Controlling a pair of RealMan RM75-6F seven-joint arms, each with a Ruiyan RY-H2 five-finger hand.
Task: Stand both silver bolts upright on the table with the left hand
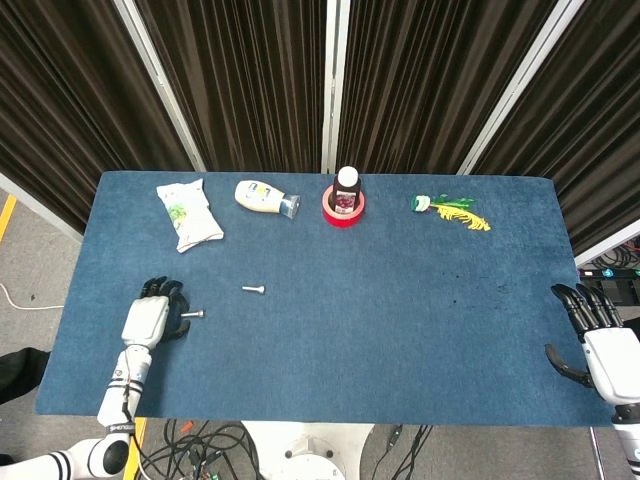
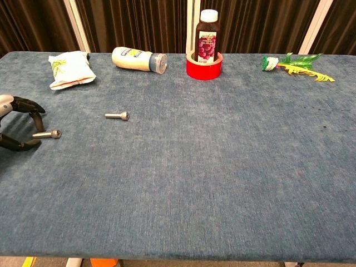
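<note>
Two silver bolts lie flat on the blue table point(image 1: 400, 300). The nearer bolt point(image 1: 192, 314) point(image 2: 47, 134) rests right beside my left hand point(image 1: 152, 316) point(image 2: 16, 123), whose fingers curve around the bolt's shaft end with the thumb below it; I cannot see that they grip it. The other bolt point(image 1: 253, 290) point(image 2: 117, 115) lies a little further right and back, apart from the hand. My right hand point(image 1: 598, 335) hangs open at the table's right edge, holding nothing.
Along the back edge are a white snack bag point(image 1: 189, 214), a white bottle lying on its side point(image 1: 266, 197), a dark juice bottle standing inside a red tape roll point(image 1: 343, 201), and a green-yellow plastic sprig point(image 1: 452, 209).
</note>
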